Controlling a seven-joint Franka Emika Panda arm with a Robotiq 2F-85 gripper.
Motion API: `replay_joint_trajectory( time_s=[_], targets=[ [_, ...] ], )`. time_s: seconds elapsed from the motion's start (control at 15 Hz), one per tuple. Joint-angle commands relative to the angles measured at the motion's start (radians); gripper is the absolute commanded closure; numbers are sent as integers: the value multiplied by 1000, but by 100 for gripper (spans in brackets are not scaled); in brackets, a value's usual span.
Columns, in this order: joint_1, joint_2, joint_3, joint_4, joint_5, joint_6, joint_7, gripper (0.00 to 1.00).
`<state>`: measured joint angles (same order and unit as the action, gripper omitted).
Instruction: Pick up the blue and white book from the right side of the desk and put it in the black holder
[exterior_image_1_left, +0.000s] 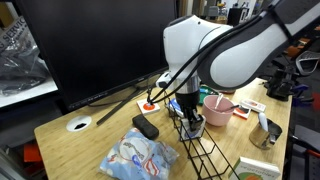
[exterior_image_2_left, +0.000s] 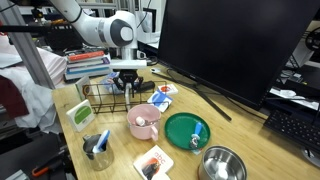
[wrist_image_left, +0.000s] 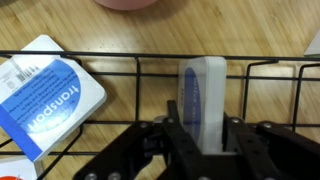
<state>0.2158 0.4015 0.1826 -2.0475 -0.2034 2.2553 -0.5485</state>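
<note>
In the wrist view the blue and white book (wrist_image_left: 203, 95) stands on edge between the wires of the black holder (wrist_image_left: 120, 72) on the desk (wrist_image_left: 130, 100). My gripper (wrist_image_left: 203, 128) has a finger against each face of the book and is opening. In both exterior views the gripper (exterior_image_1_left: 190, 120) (exterior_image_2_left: 128, 85) points down into the holder (exterior_image_1_left: 207, 152) (exterior_image_2_left: 100, 98), and the fingers partly hide the book.
A blue-and-white packet (wrist_image_left: 45, 95) lies beside the rack. A pink mug (exterior_image_1_left: 218, 108) (exterior_image_2_left: 143, 121), a green plate (exterior_image_2_left: 187, 130) and a metal bowl (exterior_image_2_left: 222, 164) stand near. A black remote-like bar (exterior_image_1_left: 145, 127), a plastic bag (exterior_image_1_left: 140, 155) and a large monitor (exterior_image_1_left: 100, 45) are close by.
</note>
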Motion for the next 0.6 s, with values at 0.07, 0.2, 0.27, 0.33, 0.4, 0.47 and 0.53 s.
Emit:
replay_joint_trajectory(
  time_s=[0.07, 0.2, 0.27, 0.33, 0.4, 0.47, 0.53],
  targets=[
    [-24, -26, 20, -5, -5, -16, 7, 25],
    [-26, -49, 19, -14, -6, -17, 10, 11],
    [-26, -60, 18, -19, -8, -15, 11, 5],
    [-29, -78, 19, -27, -3, -14, 11, 1],
    [-31, -91, 20, -33, 1, -13, 11, 0],
    [-33, -110, 21, -43, 4, -21, 9, 0],
    [-36, -128, 26, -56, 17, -21, -2, 0]
  ],
)
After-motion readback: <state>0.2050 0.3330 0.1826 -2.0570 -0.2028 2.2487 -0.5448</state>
